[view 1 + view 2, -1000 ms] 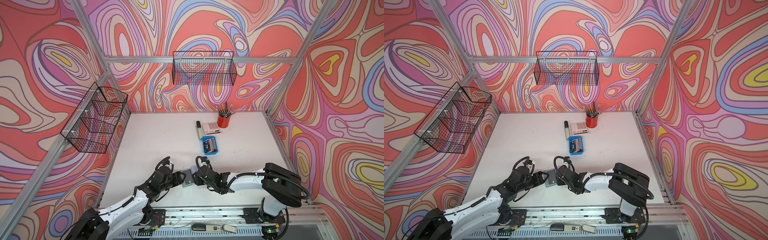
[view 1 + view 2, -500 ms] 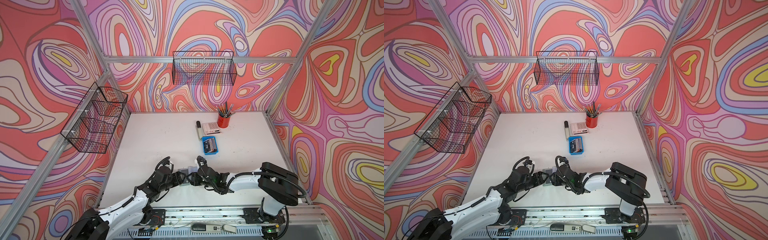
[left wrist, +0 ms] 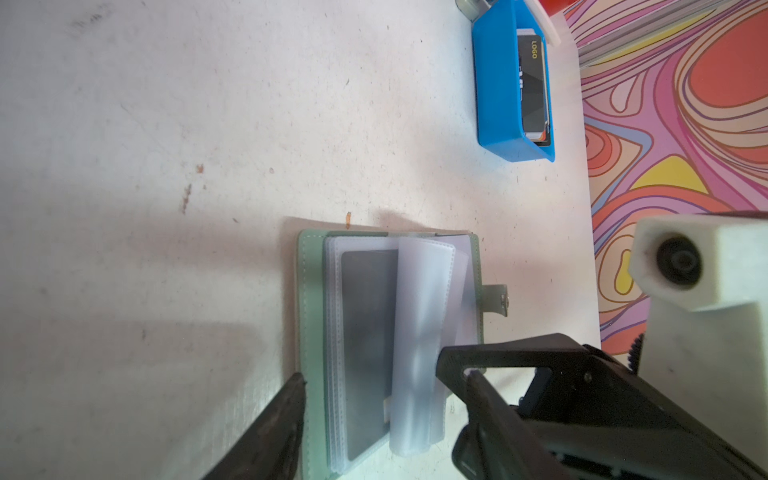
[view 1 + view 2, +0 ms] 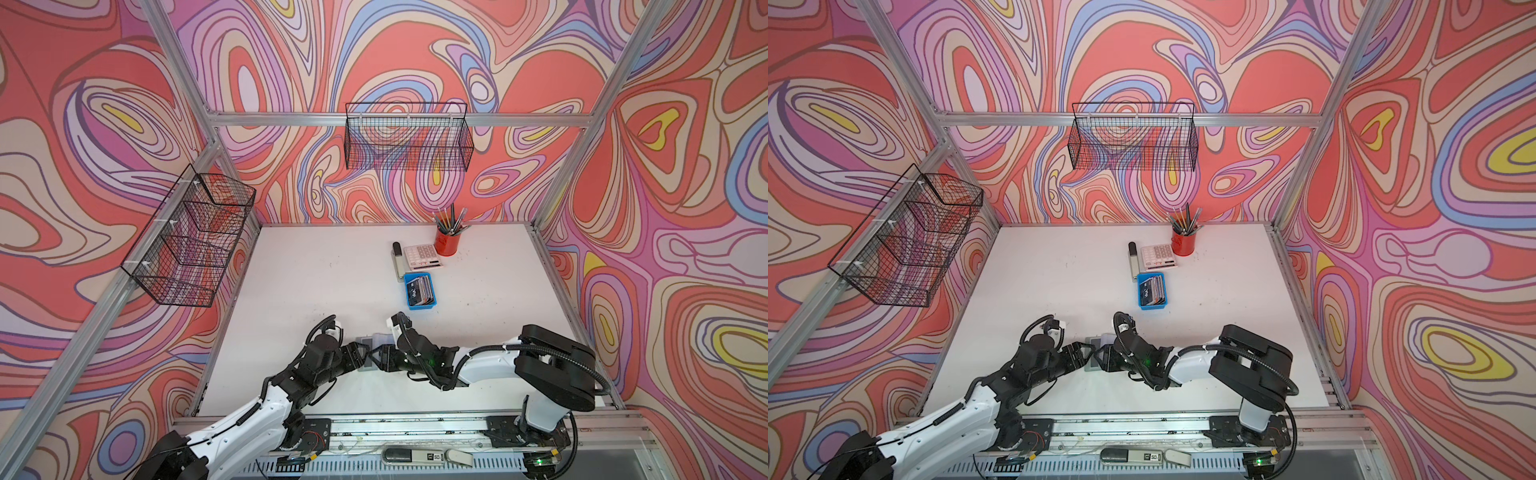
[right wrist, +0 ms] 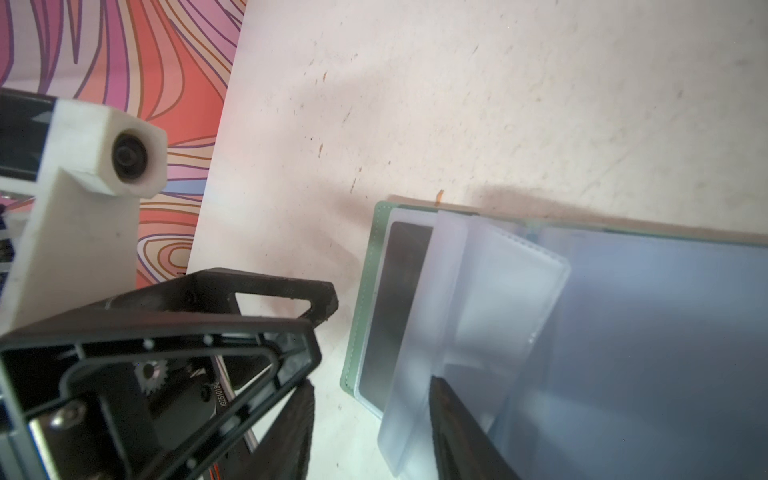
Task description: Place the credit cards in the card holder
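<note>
The sage-green card holder (image 3: pixel 309 316) lies open on the table near the front edge, in both top views (image 4: pixel 368 353) (image 4: pixel 1093 358). A grey card (image 3: pixel 365 332) sits in one clear sleeve, and other sleeves (image 3: pixel 419 324) stand half-turned. My left gripper (image 3: pixel 386 399) is open, its fingertips at the two long edges of the holder's near end. My right gripper (image 5: pixel 374 428) is open at the same end, one finger (image 5: pixel 453 424) among the raised sleeves (image 5: pixel 498 299). More credit cards (image 4: pixel 420 289) (image 4: pixel 1152 289) stand in a blue tray (image 4: pixel 422 306) farther back.
A white calculator (image 4: pixel 422 254), a red pencil cup (image 4: pixel 447 242) and a dark-and-grey stapler-like item (image 4: pixel 397 259) sit behind the blue tray (image 3: pixel 494 83). Wire baskets hang on the back wall (image 4: pixel 409 143) and the left wall (image 4: pixel 191 241).
The right arm has edged slightly left at the holder and its jaws have narrowed a little; the clear sleeves now stand up beside it. The left arm has moved only slightly.
</note>
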